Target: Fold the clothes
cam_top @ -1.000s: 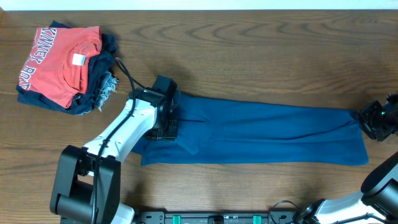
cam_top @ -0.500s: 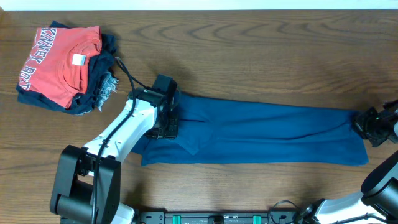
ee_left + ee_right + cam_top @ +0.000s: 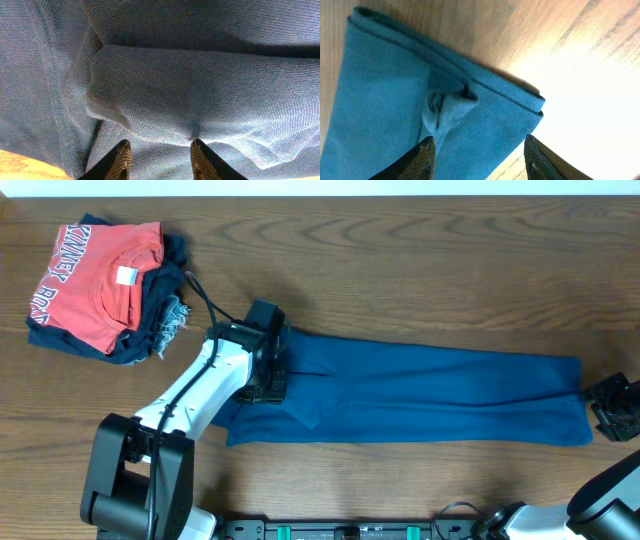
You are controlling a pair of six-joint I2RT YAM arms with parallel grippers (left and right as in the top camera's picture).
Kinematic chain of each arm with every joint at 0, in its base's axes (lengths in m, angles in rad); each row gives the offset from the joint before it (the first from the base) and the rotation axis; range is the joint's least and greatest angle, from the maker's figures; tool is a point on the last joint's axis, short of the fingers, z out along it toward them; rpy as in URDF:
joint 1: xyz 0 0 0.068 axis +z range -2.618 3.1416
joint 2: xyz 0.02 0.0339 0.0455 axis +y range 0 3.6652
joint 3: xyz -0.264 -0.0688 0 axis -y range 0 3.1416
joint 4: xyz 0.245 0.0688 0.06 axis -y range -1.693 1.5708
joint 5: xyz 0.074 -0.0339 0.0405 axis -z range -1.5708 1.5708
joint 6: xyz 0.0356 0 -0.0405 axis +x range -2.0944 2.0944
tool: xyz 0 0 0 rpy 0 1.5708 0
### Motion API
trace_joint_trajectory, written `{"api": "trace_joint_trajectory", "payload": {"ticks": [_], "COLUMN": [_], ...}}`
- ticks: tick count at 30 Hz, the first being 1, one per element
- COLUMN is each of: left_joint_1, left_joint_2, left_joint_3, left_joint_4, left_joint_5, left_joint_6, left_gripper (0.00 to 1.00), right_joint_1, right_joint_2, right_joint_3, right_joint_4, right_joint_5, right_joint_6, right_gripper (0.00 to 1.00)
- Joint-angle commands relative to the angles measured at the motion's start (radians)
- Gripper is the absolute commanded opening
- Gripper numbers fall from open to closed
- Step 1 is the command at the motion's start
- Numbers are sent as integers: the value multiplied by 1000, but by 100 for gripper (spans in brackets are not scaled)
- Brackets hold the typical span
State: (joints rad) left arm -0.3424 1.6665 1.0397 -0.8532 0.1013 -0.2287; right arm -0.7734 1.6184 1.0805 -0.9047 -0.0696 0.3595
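Fingers (image 3: 426, 156) of the right gripper (image 3: 612, 408) stand wide apart with nothing between them, just off the 3 o'clock end of the deep-blue garment (image 3: 420, 395). The left gripper's (image 3: 266, 378) fingers (image 3: 122, 159) are narrowly parted over the cloth near its 9 o'clock end. They clamp nothing, though whether the tips press the fabric is hard to tell.

The garment lies as a long layered strip across the middle of the wooden table (image 3: 400, 270). The right wrist view shows a small pinched peak of cloth near the doubled edge.

The main risk is at that end. A shallow grab would probably catch only the top layer or the peak, so the layers would peel apart and the fold would come out skewed. If the left gripper is not pinning the cloth, a pull from 3 o'clock could drag the whole strip. The left arm also works near the stack at 10 o'clock, a red T-shirt (image 3: 95, 280) on frayed denim (image 3: 172, 320), and a wide swing could knock it.
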Motion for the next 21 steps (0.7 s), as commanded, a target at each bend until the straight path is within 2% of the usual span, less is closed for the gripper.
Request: {"api": "trace_joint_trajectory", "payload": {"ticks": [1,6,8,10,17,21], "left_joint_1": [4,4,4,4,4,4], "left_joint_2": [3,3,3,3,3,3], "left_joint_3": [-2,-2,-2,-2,-2,-2], "left_joint_4": [-5,0,4,8,3,-1], "left_joint_5": [-5,-5,-5,-5,-5,-5], "left_joint_6": [10,10,10,10,9,9], "left_gripper": [40,40,41,41,41,41], "right_joint_1": [-4,23,51,76,137,105], "right_joint_2": [-5,-4,-2,5,88,117], "right_joint_3": [14,14,14,14,-31,-56], "right_joint_4": [35,152,179,183,106,88], "right_joint_5": [-25,-282,-312,-295,18,71], "right_joint_6": [27,-61,-54,-38,163,167], "right_gripper": [46,29,10,1,1,1]}}
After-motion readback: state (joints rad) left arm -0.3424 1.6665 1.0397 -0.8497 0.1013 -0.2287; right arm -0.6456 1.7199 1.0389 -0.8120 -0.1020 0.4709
